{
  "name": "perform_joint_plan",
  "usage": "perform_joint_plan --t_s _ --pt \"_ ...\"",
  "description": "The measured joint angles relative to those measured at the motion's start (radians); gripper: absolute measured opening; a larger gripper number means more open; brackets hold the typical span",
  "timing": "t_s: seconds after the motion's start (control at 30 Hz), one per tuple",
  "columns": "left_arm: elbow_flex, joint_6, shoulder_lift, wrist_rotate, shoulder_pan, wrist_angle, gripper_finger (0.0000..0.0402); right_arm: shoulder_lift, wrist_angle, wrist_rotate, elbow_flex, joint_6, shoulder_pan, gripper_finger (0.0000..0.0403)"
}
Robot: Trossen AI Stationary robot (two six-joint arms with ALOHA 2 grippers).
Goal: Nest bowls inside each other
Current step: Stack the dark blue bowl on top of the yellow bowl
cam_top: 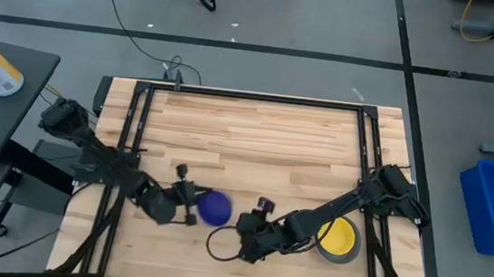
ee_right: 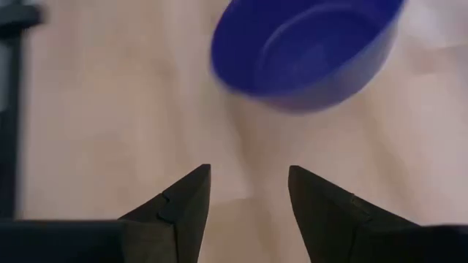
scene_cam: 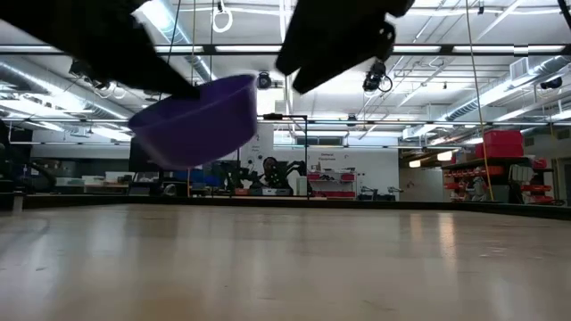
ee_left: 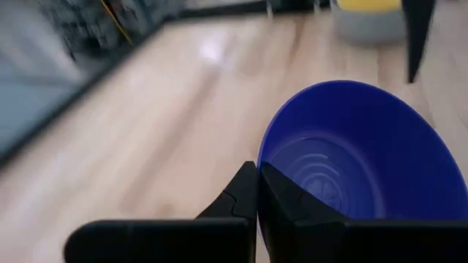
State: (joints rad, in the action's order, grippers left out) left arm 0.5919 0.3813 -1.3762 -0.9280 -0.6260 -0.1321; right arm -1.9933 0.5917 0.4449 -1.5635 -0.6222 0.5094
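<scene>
Dark blue bowl (cam_top: 215, 208) hangs above the worktop (cam_top: 257, 130), rim pinched by the left end effector (cam_top: 188, 207); right end effector (cam_top: 246, 238) spread, empty. Yellow bowl (cam_top: 339, 236) already nested in grey bowl (cam_top: 351, 251); others unseen.

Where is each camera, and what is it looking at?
High view: above the table, looking straight down; both arms show, the left gripper pinching the blue bowl.
Low view: at tabletop height, looking across into the room; the blue bowl hangs lifted, arms coming from above.
Left wrist view: on the left arm, its shut fingers on the bowl's rim.
Right wrist view: on the right arm, looking past its open right gripper.
Shared: all four views show the blue bowl.
</scene>
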Motion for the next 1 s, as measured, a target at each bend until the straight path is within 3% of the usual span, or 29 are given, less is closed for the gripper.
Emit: perform_joint_plan --t_s 0.13,0.37,0.6,1.0 --pt "0.0 -0.188 0.0 0.003 0.09 -0.127 0.0005 0.061 0.101 0.14 0.0 -0.06 -0.006 0.0195" --pt "-0.002 -0.297 -0.057 0.004 0.15 -0.245 0.0005 0.125 0.149 0.274 0.0 -0.13 -0.043 0.0195" --pt "0.0 -0.42 -0.254 0.051 0.186 -0.6 0.0005 0.123 0.167 0.253 0.0 -0.13 -0.113 0.0195" --pt "0.002 -0.53 -0.288 0.053 0.216 -0.778 0.0005 0.122 0.231 0.147 0.017 -0.178 -0.145 0.0195"
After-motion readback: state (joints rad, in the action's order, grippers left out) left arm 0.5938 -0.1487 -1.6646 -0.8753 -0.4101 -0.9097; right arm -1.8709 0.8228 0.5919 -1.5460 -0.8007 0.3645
